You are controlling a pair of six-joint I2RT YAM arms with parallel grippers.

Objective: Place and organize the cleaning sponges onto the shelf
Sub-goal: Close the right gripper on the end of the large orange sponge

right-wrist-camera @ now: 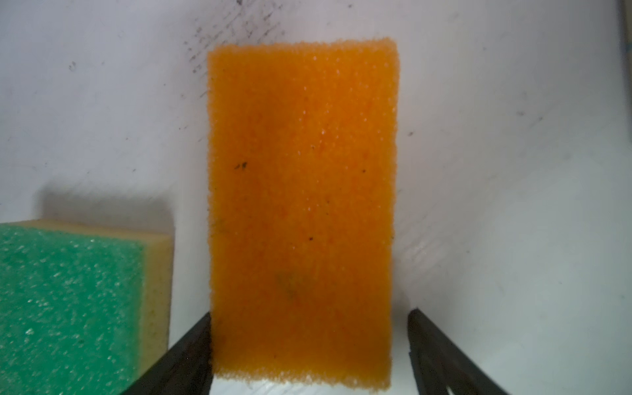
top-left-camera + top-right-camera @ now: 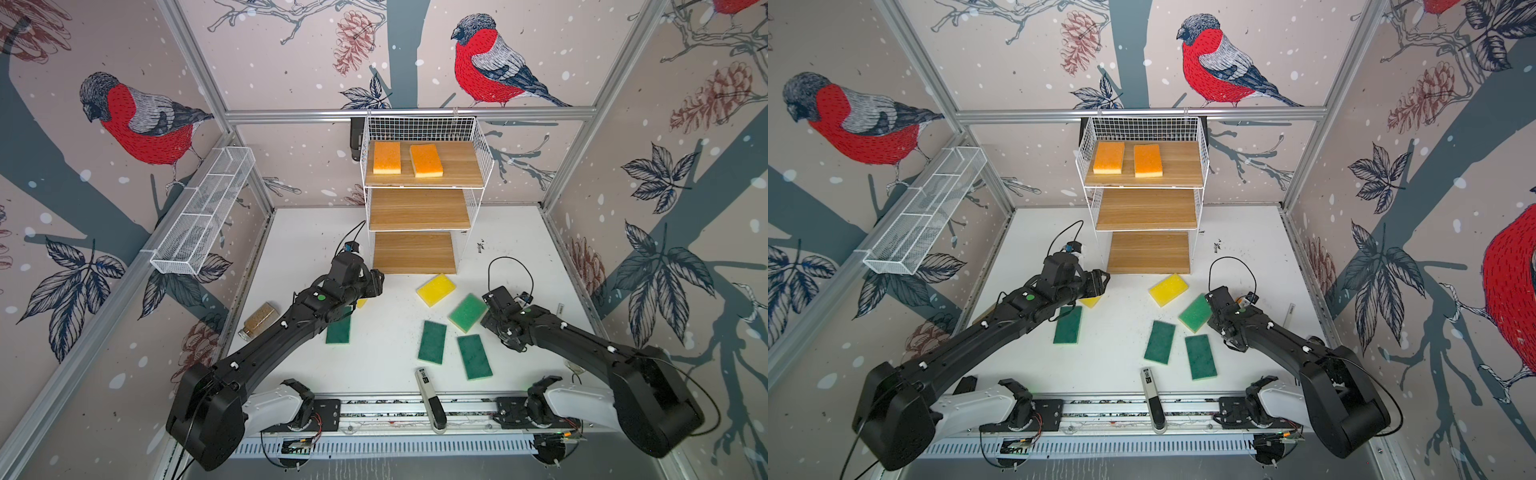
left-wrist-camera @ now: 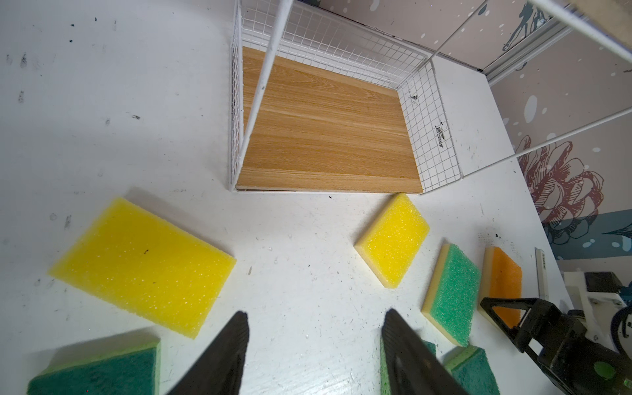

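Under the parted right claw (image 1: pixel 309 314), porous rectangular orange sponge (image 1: pixel 302 171)

Black arms (image 2: pixel 270 349), white bases (image 2: pixel 276 405), small green dots (image 2: pixel 320 296).

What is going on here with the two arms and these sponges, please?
Sponges are going onto the shelf. Two orange sponges lie on its top board; the lower boards are bare. The right gripper straddles a third orange sponge on the table, jaws open, not yet gripping. The left gripper hovers open beside a yellow sponge. Four green sponges and another yellow one lie on the table.
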